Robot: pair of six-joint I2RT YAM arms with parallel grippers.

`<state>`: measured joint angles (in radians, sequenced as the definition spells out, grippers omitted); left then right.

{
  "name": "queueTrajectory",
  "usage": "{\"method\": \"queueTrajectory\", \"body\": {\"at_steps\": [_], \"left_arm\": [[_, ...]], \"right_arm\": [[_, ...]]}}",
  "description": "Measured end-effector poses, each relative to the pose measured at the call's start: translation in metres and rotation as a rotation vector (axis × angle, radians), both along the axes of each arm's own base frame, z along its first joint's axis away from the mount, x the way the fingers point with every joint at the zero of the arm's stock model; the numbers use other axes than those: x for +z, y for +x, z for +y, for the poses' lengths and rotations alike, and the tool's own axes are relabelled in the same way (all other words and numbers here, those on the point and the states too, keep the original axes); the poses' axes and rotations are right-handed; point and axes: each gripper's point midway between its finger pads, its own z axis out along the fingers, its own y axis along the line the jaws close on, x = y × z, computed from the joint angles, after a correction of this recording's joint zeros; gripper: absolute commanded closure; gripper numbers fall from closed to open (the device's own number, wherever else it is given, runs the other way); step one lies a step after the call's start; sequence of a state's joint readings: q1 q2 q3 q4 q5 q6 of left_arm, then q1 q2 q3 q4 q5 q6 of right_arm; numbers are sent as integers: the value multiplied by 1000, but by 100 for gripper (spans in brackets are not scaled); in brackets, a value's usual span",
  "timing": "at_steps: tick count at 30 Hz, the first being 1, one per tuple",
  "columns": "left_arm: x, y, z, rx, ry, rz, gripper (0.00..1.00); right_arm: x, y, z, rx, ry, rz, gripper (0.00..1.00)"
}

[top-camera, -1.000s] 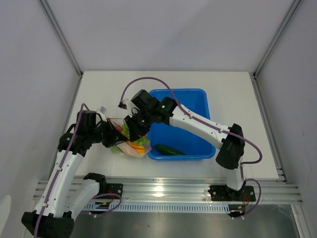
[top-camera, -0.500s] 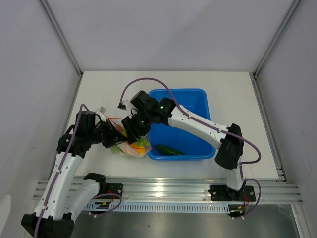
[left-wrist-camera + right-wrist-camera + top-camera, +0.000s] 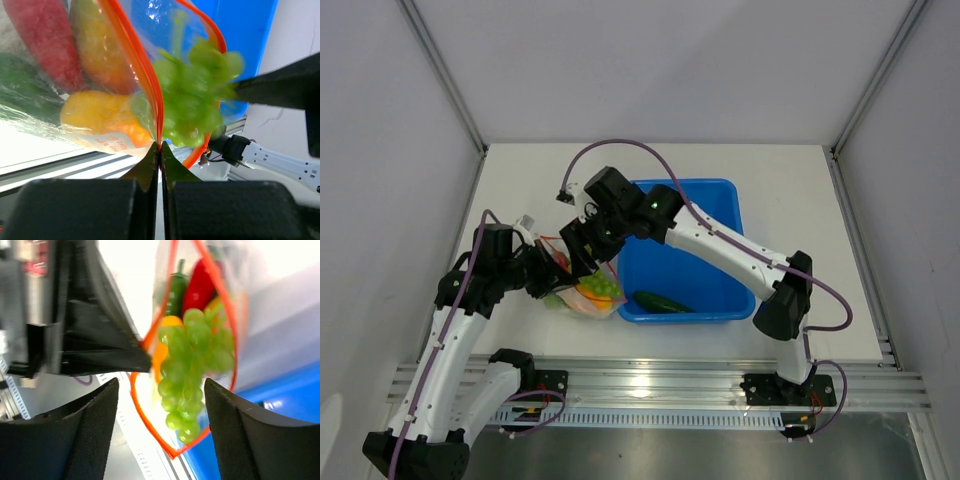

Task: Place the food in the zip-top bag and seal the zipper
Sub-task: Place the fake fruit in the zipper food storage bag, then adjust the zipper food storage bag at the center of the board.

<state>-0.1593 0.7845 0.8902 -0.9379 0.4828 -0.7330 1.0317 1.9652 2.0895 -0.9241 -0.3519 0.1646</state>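
My left claw [image 3: 160,150] pinches the zipper [image 3: 145,75] of the zip-top bag [image 3: 588,300], my right claw [image 3: 160,385] gapes empty above the green grapes [image 3: 192,360] in its mouth, and the long green vegetable [image 3: 663,302] lies in the blue tub [image 3: 720,200], nothing sealed yet.

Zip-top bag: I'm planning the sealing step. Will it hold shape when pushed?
Probably floppy: the zip-top bag looks wrinkled and shapeless. Its mouth likely collapses if the left gripper releases the zipper. Loaded with grapes, it may sag sideways.

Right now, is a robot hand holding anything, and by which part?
The left gripper pinches the bag by its orange zipper strip. The right gripper is open, holding nothing.
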Motion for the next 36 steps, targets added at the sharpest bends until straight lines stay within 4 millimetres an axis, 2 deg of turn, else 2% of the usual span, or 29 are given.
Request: {"method": "queueTrajectory", "body": {"at_steps": [8, 13, 18, 25, 28, 29, 33, 36], "left_arm": [[0, 0, 0, 0, 1, 2, 99], [-1, -1, 0, -1, 1, 6, 99], [-1, -1, 0, -1, 2, 8, 99], [-3, 0, 0, -1, 3, 17, 99], [-3, -1, 0, -1, 3, 17, 100], [-3, -1, 0, -1, 3, 17, 99], [-2, -2, 1, 2, 8, 19, 99], [11, -6, 6, 14, 29, 7, 100]], "right_arm": [[-9, 34, -26, -116, -41, 6, 39], [-9, 45, -39, -159, -45, 5, 50], [-11, 45, -43, -165, -51, 11, 59], [-30, 37, -45, -155, -63, 56, 72], [-44, 34, -44, -147, -75, 75, 88], [-49, 33, -45, -145, -82, 81, 100], [-54, 30, -45, -143, -98, 81, 100], [-34, 32, -36, -132, -98, 24, 100]]}}
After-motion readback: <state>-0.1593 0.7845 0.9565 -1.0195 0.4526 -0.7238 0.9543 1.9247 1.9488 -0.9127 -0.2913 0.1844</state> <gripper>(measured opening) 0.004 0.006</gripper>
